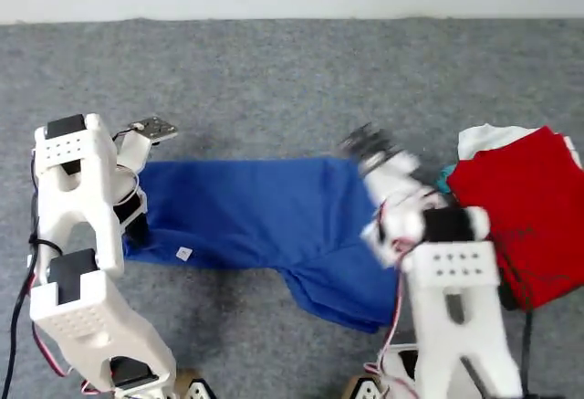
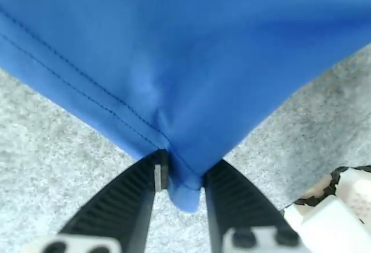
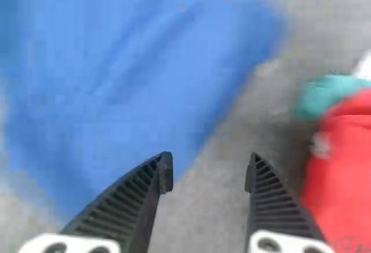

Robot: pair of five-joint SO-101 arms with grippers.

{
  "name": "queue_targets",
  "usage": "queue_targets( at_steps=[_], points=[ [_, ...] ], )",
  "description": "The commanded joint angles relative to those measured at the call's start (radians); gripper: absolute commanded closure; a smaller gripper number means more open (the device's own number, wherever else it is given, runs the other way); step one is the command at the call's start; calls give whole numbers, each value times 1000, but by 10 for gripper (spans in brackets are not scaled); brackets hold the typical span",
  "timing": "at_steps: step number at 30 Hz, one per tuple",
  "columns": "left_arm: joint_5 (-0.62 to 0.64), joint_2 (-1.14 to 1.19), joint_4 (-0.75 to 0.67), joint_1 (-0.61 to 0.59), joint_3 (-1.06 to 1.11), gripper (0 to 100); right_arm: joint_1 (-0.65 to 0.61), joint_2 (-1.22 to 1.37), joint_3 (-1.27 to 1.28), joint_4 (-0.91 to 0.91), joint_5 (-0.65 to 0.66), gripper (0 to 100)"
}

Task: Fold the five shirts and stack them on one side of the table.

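A blue shirt [image 1: 265, 212] lies partly folded across the middle of the grey table. My left gripper [image 2: 179, 175] is shut on a hemmed corner of the blue shirt [image 2: 185, 50], at the cloth's left edge [image 1: 137, 225] in the high view. My right gripper [image 3: 207, 175] is open and holds nothing. It hovers over the blue shirt's [image 3: 116, 73] right edge, near that shirt's far right corner [image 1: 368, 141]. A folded red shirt [image 1: 525, 207] tops a stack at the right side, with teal cloth [image 1: 444, 178] and white cloth [image 1: 488, 136] peeking out beneath.
Grey carpet-like table surface [image 1: 274, 79] stretches open behind the blue shirt up to a pale wall. The red shirt [image 3: 342, 172] and teal cloth [image 3: 327, 94] lie close beside my right gripper. Both arm bases stand at the near edge.
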Motion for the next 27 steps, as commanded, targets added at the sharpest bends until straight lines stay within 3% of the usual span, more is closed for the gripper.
queue_targets(
  at_steps=[1,10,15,19,24,27],
  points=[
    [-17,-5,17,-5,-24,906,21,177,-81,-134,-91,786],
    [-17,-5,17,-5,-22,906,-90,734,-517,-145,-164,788],
    [-17,-3,-12,-5,39,906,-74,960,-683,-145,-164,789],
    [-17,-5,-98,-5,128,906,-45,1082,-784,-128,-160,789],
    [-17,-5,-137,-5,157,906,-82,1170,-888,19,-155,790],
    [-17,-5,-137,-5,157,906,-108,1198,-911,73,-86,797]
  ],
)
